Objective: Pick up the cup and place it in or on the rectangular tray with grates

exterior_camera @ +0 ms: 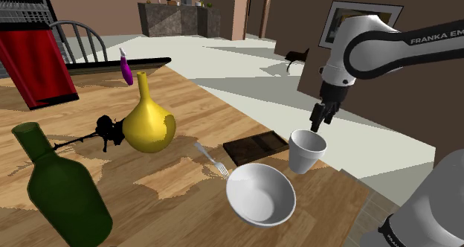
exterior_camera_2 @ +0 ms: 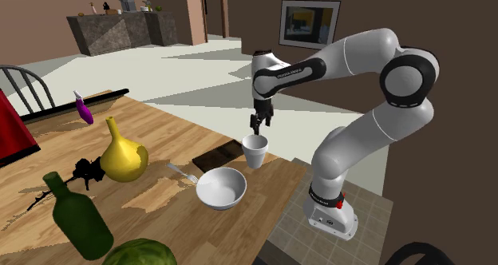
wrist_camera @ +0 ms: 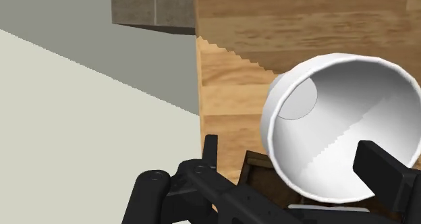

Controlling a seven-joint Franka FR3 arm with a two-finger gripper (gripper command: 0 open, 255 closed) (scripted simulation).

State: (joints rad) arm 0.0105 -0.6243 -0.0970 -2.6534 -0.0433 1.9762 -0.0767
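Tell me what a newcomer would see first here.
The black gripper hangs open over the rim of the white cup, at the edge of the table. A yellow vase stands further along, and a green bottle looms at the shoulder view's lower left.

- white cup (exterior_camera: 306,150): 1
- white bowl (exterior_camera: 260,194): 1
- fork (exterior_camera: 210,158): 1
- dark rectangular tray (exterior_camera: 256,147): 1
- yellow long-necked vase (exterior_camera: 148,121): 1
- green bottle (exterior_camera: 63,186): 1
- black flower-like item (exterior_camera: 108,131): 1, kind unclear
- purple item (exterior_camera: 126,68): 1, kind unclear
- green melon-like ball (exterior_camera_2: 140,254): 1
- wooden counter (exterior_camera: 186,104): 1
- chair (exterior_camera: 74,37): 1
- framed picture (exterior_camera_2: 309,24): 1
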